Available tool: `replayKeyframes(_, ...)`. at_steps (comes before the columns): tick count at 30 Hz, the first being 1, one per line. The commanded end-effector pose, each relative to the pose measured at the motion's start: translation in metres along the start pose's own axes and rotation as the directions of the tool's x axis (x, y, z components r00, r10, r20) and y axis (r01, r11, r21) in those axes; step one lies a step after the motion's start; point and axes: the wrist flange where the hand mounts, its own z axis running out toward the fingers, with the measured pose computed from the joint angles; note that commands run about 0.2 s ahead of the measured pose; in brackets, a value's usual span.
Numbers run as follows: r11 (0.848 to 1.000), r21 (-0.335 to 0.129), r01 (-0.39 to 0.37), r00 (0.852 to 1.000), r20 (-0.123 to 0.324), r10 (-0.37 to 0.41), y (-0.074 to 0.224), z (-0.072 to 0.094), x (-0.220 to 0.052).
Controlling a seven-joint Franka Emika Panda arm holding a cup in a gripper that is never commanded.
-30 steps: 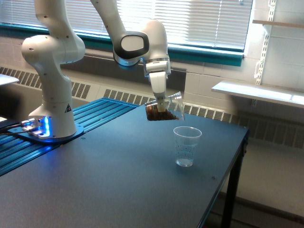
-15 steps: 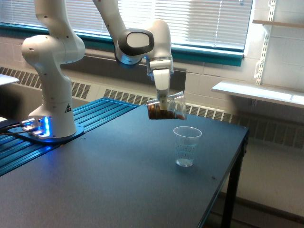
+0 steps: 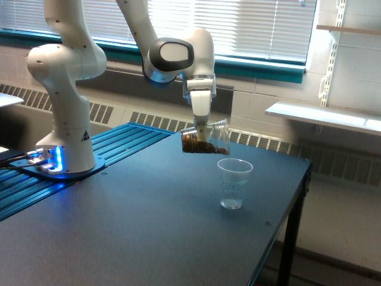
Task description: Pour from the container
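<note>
The container (image 3: 207, 137), a small clear plastic cup with brown bits inside, lies tipped nearly on its side in the air, mouth toward the exterior view's right. My gripper (image 3: 202, 131) is shut on it from above, on the end of the white arm (image 3: 178, 56). A second clear cup (image 3: 233, 182) stands upright on the dark table (image 3: 131, 226), below and a little to the right of the container's mouth. It looks almost empty, with faint marks on its side. Nothing is seen falling between the two cups.
The arm's white base (image 3: 64, 134) stands at the table's left on a blue ribbed plate with glowing blue lights. The table's right edge (image 3: 296, 196) drops off close to the standing cup. A white shelf (image 3: 324, 116) juts from the wall at the right.
The gripper and container have shifted slightly right then back left and stayed at about the same height. The container has levelled somewhat, its mouth less tipped down. The standing cup has not moved.
</note>
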Motion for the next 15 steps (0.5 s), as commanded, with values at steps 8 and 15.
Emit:
replayKeyframes(8,0.999,-0.021,0.029,0.999,-0.014,-0.029,-0.0143,-0.0057,0.0048)
replayKeyframes(15,0.998,-0.043,0.043,0.999,-0.019,-0.044,-0.0163,-0.008,0.0068)
